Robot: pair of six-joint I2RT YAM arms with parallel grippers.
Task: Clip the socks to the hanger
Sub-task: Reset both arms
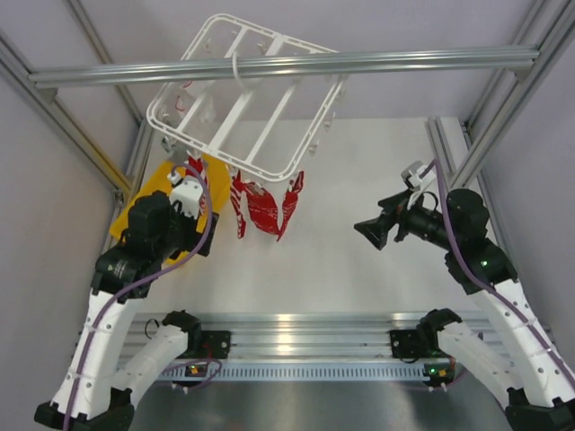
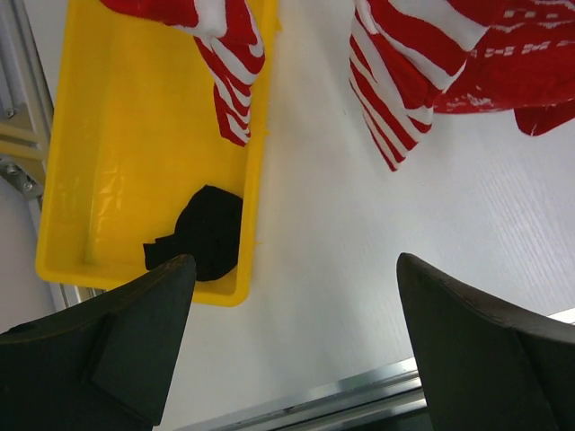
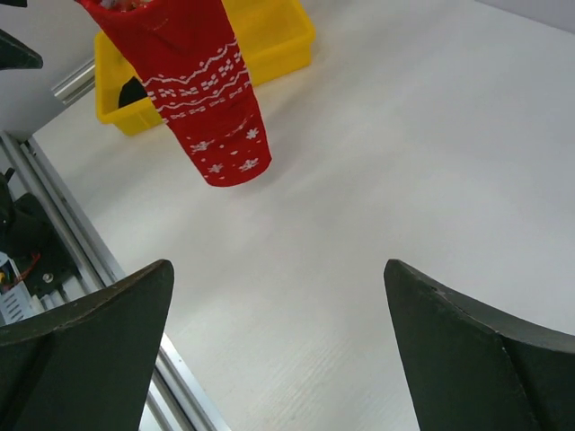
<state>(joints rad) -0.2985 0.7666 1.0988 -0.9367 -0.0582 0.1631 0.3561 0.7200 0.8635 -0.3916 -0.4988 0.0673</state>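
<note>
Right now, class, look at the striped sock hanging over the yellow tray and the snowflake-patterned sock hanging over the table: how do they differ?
Pattern: the striped sock carries red and white stripes, while the snowflake sock is mostly plain red with rows of small white motifs. Place: the striped sock hangs above the yellow tray; the snowflake sock hangs above bare table. Both are red and white and dangle from above.

- Socks (image 2: pixel 404 81) cut off by left wrist view's top edge.
- Black lump (image 2: pixel 208 232) in yellow tray (image 2: pixel 108 180): unidentifiable.
- Overhead, left arm (image 1: pixel 144 238) hides most of the yellow tray.
</note>
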